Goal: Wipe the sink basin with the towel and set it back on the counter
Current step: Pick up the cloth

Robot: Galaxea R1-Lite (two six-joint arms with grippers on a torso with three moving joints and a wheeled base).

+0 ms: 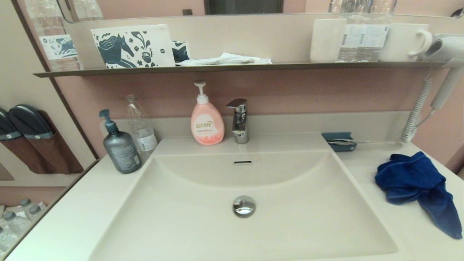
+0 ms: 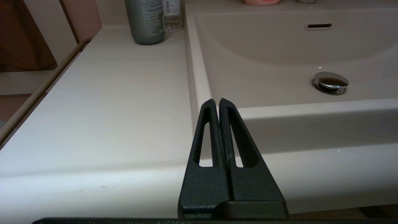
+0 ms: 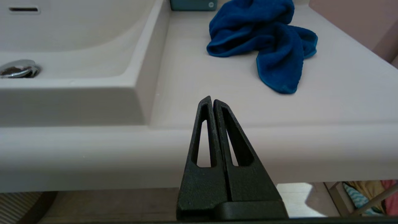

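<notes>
A crumpled blue towel [image 1: 417,186] lies on the cream-white counter [image 1: 366,159] to the right of the sink basin [image 1: 203,217]; the right wrist view shows the towel [image 3: 264,40] too. The basin has a chrome drain plug [image 1: 244,206] and a slot overflow hole [image 1: 242,162]. My right gripper [image 3: 212,100] is shut and empty, held in front of the counter's front edge, short of the towel. My left gripper [image 2: 216,101] is shut and empty, in front of the counter [image 2: 118,102] near the basin's left front corner. Neither arm shows in the head view.
A grey pump bottle [image 1: 120,145] and a clear bottle [image 1: 141,127] stand left of the basin. A pink soap dispenser [image 1: 206,121] and the chrome faucet [image 1: 239,121] are behind it. A teal dish [image 1: 340,141] sits behind the towel. A dark wall shelf [image 1: 235,67] carries cups and packets.
</notes>
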